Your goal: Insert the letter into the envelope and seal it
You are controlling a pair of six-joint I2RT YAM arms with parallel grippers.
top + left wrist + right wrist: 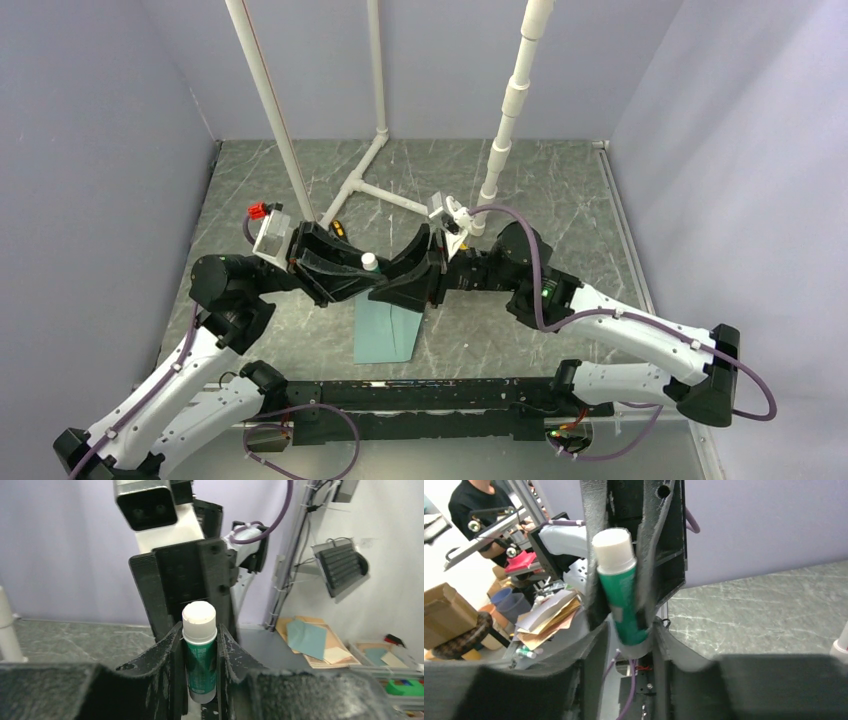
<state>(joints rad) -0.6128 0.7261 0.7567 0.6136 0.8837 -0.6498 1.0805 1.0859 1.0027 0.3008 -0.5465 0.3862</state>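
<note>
Marbled grey table beneath the envelope; left pincer clamped around glue stick, right pincer opening around it

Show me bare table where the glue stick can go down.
Free: the table right of the pipe frame up to the right wall, and the far-left strip by the left wall. Crowded: the middle, where left gripper clamps the glue stick over the envelope as right gripper lets go.
</note>
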